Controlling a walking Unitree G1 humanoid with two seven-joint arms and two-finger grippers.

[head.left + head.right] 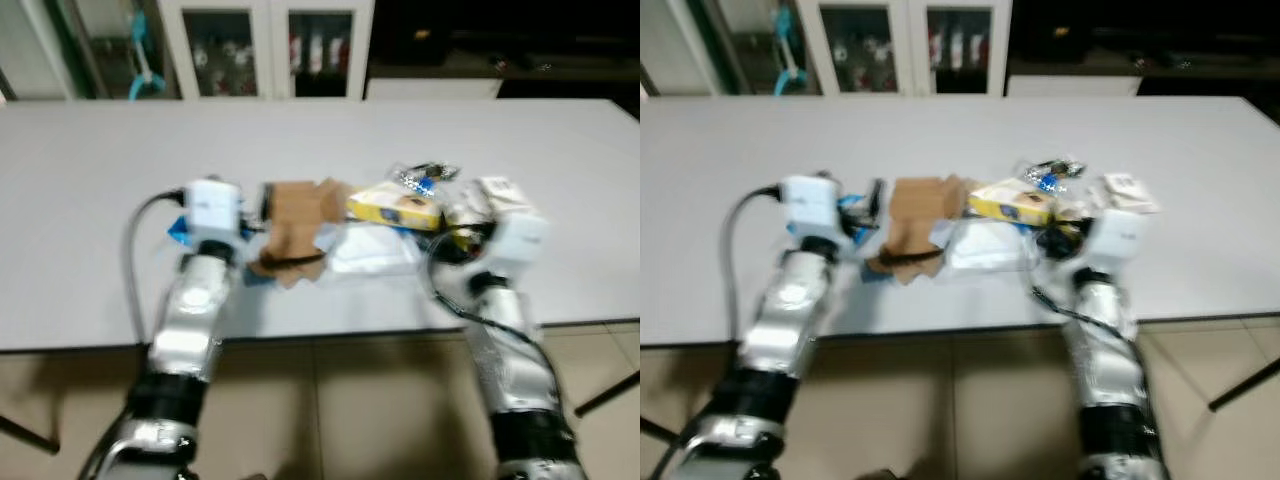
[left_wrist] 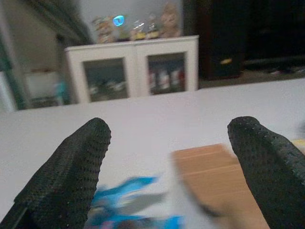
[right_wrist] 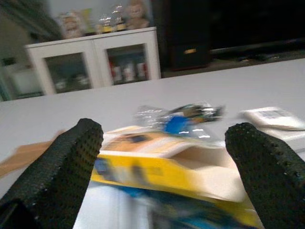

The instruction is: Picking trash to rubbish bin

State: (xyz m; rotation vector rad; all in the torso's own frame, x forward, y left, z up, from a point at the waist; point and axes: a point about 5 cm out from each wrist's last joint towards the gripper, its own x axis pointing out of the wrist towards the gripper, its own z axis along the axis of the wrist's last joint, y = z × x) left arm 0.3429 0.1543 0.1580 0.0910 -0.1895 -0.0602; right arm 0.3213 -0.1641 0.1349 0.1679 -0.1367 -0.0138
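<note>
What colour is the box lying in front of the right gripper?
The box is mainly yellow, with a blue patch on its side. The right wrist view shows it best.

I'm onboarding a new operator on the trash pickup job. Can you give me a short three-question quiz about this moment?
1. True or false: the right hand is shut on the yellow box.
2. Which item lies between the left hand's fingers, nearest it? A) blue wrapper B) white packet C) a bottle
3. Fill in: the brown cardboard lies on the white ____.

Key: 1 false, its fingers are spread, open before the box. 2 A. 3 table.
</note>
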